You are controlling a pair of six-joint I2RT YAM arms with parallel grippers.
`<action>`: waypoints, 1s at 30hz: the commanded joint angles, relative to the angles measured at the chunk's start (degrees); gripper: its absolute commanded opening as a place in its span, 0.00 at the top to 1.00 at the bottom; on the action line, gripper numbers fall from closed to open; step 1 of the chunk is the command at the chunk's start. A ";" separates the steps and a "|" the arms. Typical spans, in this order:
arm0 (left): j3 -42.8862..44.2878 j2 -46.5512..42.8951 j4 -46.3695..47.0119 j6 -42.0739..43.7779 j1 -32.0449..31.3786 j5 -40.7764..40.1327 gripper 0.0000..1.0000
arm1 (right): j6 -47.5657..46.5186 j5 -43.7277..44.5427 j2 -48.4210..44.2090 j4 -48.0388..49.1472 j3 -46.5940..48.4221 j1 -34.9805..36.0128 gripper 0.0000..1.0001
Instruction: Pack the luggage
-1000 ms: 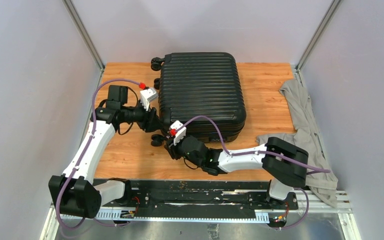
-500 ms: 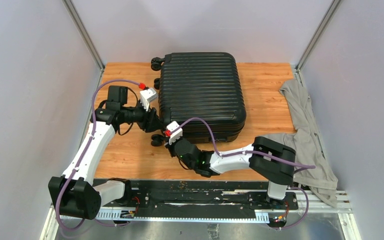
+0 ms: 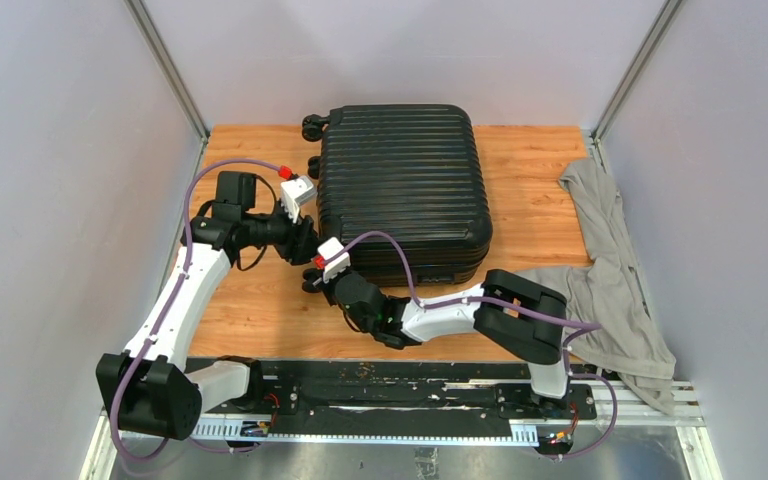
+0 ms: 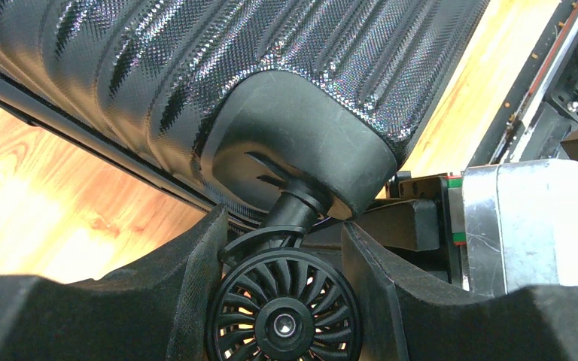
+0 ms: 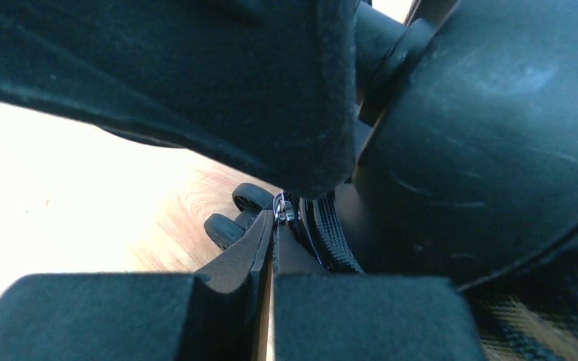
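I'm on the opening step: luggage (image 3: pixel 405 190) is lying flat and closed, upper centre of the overhead view on the wood counter (image 3: pixel 250 310), so nothing is packed yet. Grey garment (image 3: pixel 610 270) is sitting in a heap along the right edge, well apart from the case, prob the item to pack.

L pincer (image 4: pixel 280 226) is straddling a caster wheel (image 4: pixel 282 320) at the case's left side. Pads are tight on both sides w/ no gap showing, so I'm reading it as clamped on the wheel, bracing the shell.

R pincer (image 5: pixel 273 229) is at the case's lower-left corner. Jaws are pressed together, w/ a small metal zipper pull (image 5: pixel 283 210) pinched at the tips and zip teeth running just beside it.

Next move, my call: I'm opening both pincers, letting go of the pull and the wheel. That needs a low, steady pull in line w/ the track while the L side holds the case from sliding. Risk is the tiny pull slipping out at the corner bend.

No brand, label or text is readable in any view. R wrist view is mostly dark and blurred.
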 commanded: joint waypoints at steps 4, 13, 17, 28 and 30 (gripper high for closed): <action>3.87 -0.78 -0.26 3.73 -1.91 3.06 1.00 | -1.52 -4.14 -1.32 4.16 2.18 -1.12 0.73; 10.62 3.79 -3.15 4.63 12.49 -2.42 0.02 | 1.23 -5.29 -25.69 -9.25 -13.81 -1.76 0.14; 11.53 3.47 -5.87 8.25 22.16 -0.49 0.00 | 3.29 4.05 -42.96 -19.27 -22.54 -2.31 0.13; -1.64 8.31 5.10 5.19 28.51 0.56 0.00 | 11.59 23.21 -83.81 -45.38 -34.80 -34.47 0.09; -6.56 9.05 16.30 -1.70 28.47 1.00 0.00 | 10.81 21.65 -84.22 -44.04 -36.40 -41.82 0.08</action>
